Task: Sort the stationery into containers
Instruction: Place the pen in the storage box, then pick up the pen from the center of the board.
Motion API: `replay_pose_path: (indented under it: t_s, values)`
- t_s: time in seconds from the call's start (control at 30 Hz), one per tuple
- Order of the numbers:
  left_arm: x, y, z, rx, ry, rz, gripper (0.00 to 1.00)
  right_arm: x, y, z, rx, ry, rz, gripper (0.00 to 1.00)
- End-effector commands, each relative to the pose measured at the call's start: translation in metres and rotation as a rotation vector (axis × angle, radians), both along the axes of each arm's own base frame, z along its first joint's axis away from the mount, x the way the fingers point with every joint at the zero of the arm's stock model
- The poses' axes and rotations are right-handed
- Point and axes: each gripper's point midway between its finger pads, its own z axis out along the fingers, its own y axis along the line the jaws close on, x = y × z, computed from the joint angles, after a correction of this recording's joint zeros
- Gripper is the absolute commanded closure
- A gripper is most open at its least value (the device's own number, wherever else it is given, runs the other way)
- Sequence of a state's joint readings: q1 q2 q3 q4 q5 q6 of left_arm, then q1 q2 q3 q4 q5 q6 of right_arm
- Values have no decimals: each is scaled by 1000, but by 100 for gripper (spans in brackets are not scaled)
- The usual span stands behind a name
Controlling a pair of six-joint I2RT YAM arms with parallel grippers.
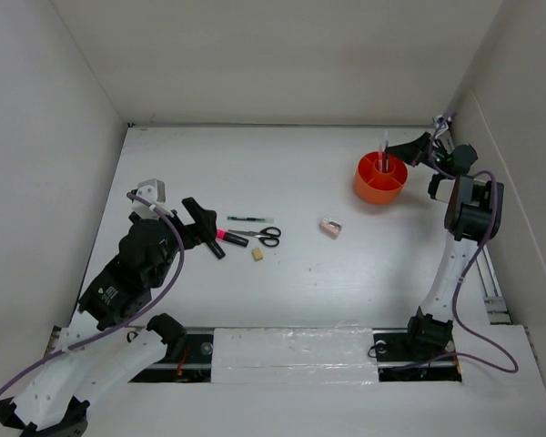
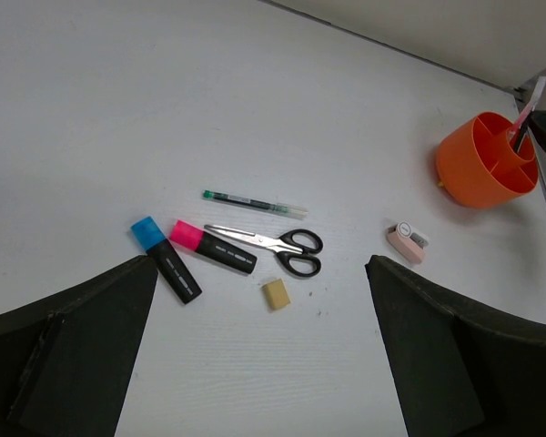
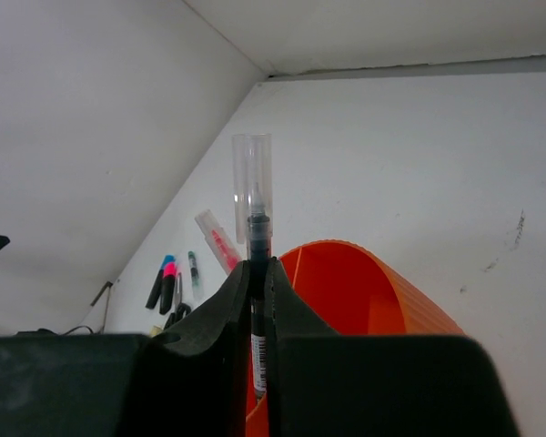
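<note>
A grey pen (image 3: pixel 258 238) is pinched upright between the pressed-together fingers of the right gripper (image 3: pixel 259 273). Its clear cap is seen above the fingertips, and its lower part runs down between them over the near rim of the orange pot (image 3: pixel 382 291). Its lower end is hidden, so the compartment below it cannot be told. A pink pen (image 3: pixel 217 241) with a clear cap is seen leaning out of the pot just behind the gripper; its compartment cannot be told either. The pot is set near the table's (image 2: pixel 164 109) far right corner.

The left gripper (image 1: pixel 203 226) is held spread wide, with nothing between its fingers, on the left side of the table. The blue marker (image 2: pixel 164 259) and pink marker (image 2: pixel 214 248) are laid side by side just ahead of it, with the scissors (image 2: pixel 273 244) touching the pink marker. The green pen (image 2: pixel 253 202) is found just beyond them, the eraser (image 2: pixel 276 293) just before the scissors. The sharpener (image 2: pixel 407 243) is placed apart, between this group and the pot.
</note>
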State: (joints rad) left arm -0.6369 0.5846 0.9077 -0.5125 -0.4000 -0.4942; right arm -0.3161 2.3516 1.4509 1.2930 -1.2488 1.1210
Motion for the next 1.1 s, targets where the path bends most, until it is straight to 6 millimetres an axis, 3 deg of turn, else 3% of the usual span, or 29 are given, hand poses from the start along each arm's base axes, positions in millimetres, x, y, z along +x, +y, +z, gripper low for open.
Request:
replay_pose_path:
  t_s: [0.0, 0.03, 0.13, 0.3, 0.47, 0.73, 0.83, 0.9, 0.97, 1.07]
  values:
    - [3, -2, 5, -9, -30, -9, 0, -26, 2, 52, -178, -508, -5, 87]
    - [3, -2, 5, -9, -30, -9, 0, -27, 2, 57, -182, -520, -5, 80]
    - [3, -2, 5, -9, -30, -9, 0, -31, 3, 65, -186, -531, -5, 71]
    - [3, -2, 5, -9, -30, -9, 0, -35, 5, 81, -197, -566, -6, 70]
    - [3, -2, 5, -9, -30, -9, 0, -40, 6, 83, -201, -568, -8, 68]
    - [3, -2, 5, -9, -30, -9, 0, -59, 13, 131, -225, -670, -25, 56]
    - [3, -2, 5, -9, -30, -9, 0, -61, 14, 129, -224, -654, -12, 40]
    - [1, -1, 7, -15, -37, -9, 0, -63, 14, 137, -214, -666, -27, 38]
    - [1, -1, 7, -15, -37, -9, 0, -68, 19, 143, -205, -673, -26, 15]
    - [1, -1, 7, -15, -37, -9, 0, -81, 51, 163, -198, -728, 34, 10]
